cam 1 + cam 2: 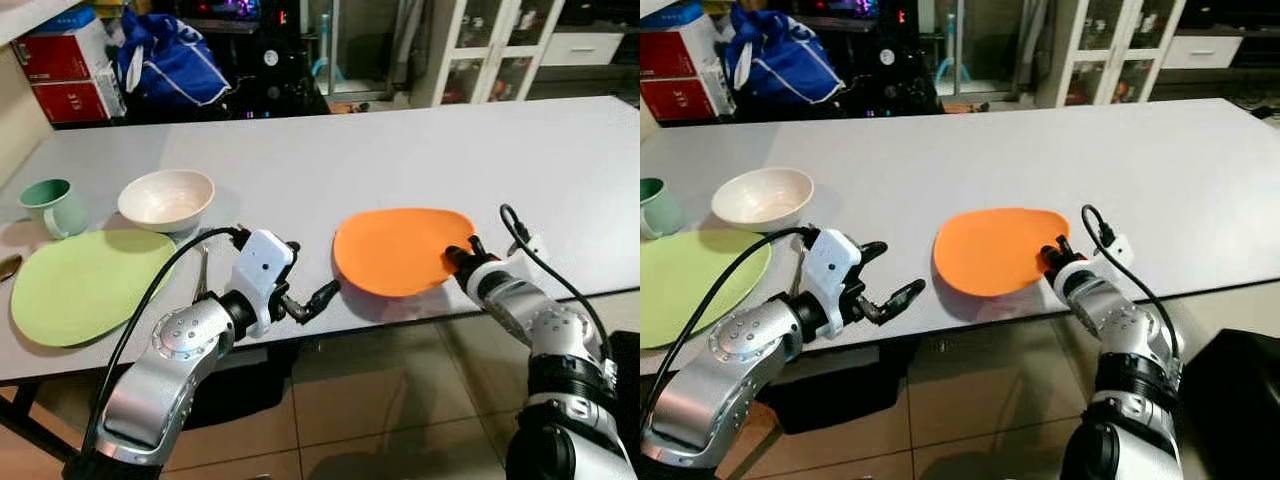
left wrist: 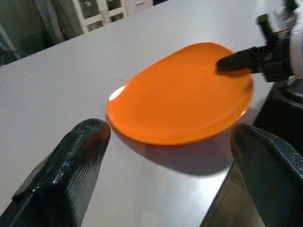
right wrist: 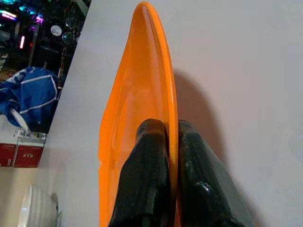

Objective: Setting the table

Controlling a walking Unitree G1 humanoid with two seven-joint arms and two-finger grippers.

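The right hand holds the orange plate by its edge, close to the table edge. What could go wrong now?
1. The right hand pinches only the rim of the orange plate, which is tilted with a shadow beneath; it may slip out.
2. The plate is near the table edge, so it might fall to the floor.
3. The open left hand is close and could bump it.

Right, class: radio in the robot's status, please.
Right tool clamped on round orange plate rim, held above white table. Left tool open beside it. Path unobstructed.
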